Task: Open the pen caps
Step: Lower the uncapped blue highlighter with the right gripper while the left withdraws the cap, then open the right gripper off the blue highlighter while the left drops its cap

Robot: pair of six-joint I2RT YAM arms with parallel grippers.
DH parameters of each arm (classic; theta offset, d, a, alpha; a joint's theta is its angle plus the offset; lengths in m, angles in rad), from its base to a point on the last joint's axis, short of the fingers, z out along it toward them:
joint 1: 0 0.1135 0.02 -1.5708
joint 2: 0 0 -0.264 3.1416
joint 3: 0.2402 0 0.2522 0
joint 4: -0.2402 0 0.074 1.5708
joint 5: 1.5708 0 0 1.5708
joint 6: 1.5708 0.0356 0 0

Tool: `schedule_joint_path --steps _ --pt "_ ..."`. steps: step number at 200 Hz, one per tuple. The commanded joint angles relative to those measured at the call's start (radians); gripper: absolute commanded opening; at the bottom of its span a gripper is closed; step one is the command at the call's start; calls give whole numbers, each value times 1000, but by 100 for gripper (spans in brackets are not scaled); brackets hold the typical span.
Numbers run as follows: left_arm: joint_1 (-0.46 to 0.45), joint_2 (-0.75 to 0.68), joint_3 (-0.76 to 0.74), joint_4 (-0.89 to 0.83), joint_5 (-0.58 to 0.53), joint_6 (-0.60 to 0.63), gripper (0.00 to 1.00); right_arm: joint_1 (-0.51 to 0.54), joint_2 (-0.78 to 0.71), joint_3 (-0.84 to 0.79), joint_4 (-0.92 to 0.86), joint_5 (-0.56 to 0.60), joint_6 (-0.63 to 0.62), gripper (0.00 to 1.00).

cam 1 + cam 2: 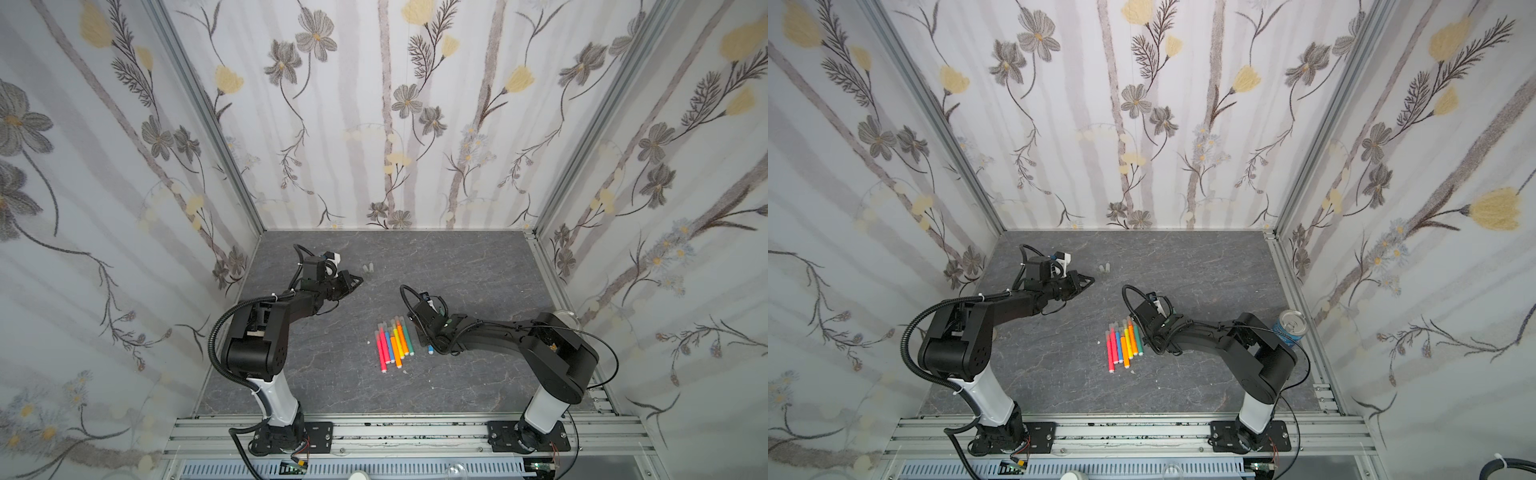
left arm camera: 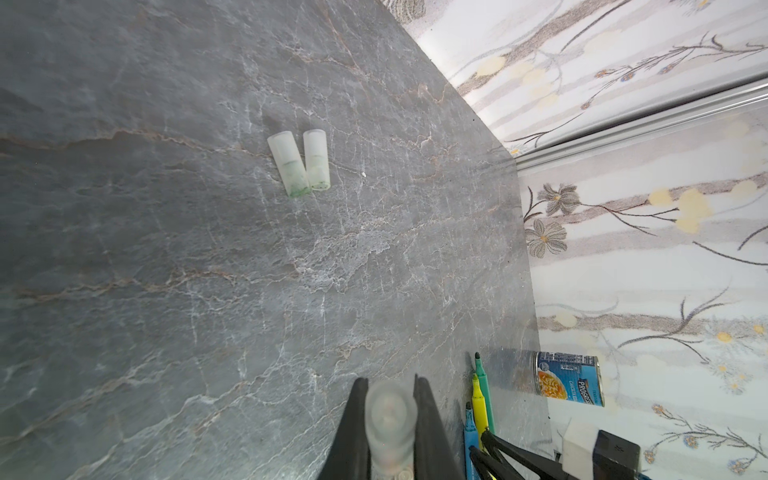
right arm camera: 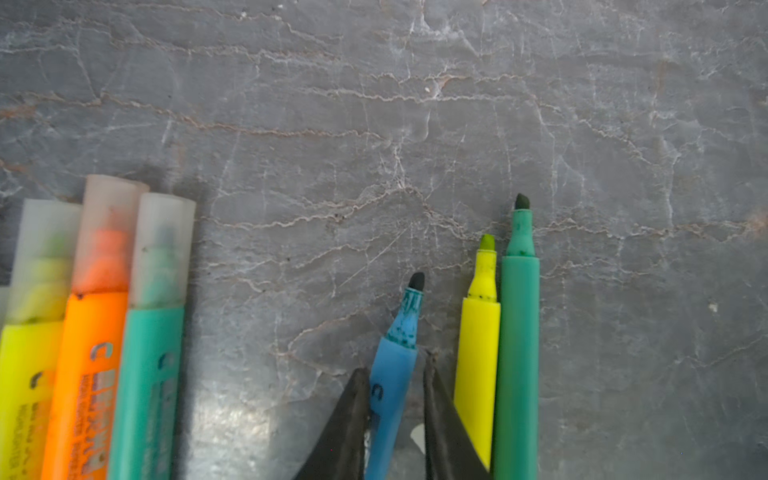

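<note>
Several capped pens (image 1: 392, 343) (image 1: 1123, 343) lie side by side mid-table. In the right wrist view three of them show, yellow, orange (image 3: 91, 353) and teal, each wearing a translucent cap (image 3: 162, 249). My right gripper (image 3: 395, 365) (image 1: 436, 343) straddles an uncapped blue pen (image 3: 405, 324) that lies on the table. One finger touches it and a small gap shows at the other. Uncapped yellow (image 3: 478, 345) and green (image 3: 517, 332) pens lie beside it. Two loose pen caps (image 2: 299, 164) (image 1: 368, 268) rest at the back. My left gripper (image 2: 390, 380) (image 1: 359, 282) is shut on a third cap (image 2: 390, 411).
A soup can (image 1: 1289, 328) (image 2: 567, 378) stands by the right wall behind the right arm. Floral walls close in the grey stone-patterned table (image 1: 478, 270) on three sides. A metal rail (image 1: 415, 432) runs along the front.
</note>
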Motion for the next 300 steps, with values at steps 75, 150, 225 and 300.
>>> schedule_joint_path --steps 75,150,225,300 --pt "2 230 212 -67 -66 28 0 1 -209 -25 48 -48 -43 32" --pt "2 373 399 -146 -92 29 3 1 -292 -98 67 -93 -19 34" --pt "2 434 479 -189 -73 34 15 1 -283 -111 81 -111 -9 35" --pt "2 425 467 -185 -49 32 27 1 -245 -104 99 -134 -6 35"
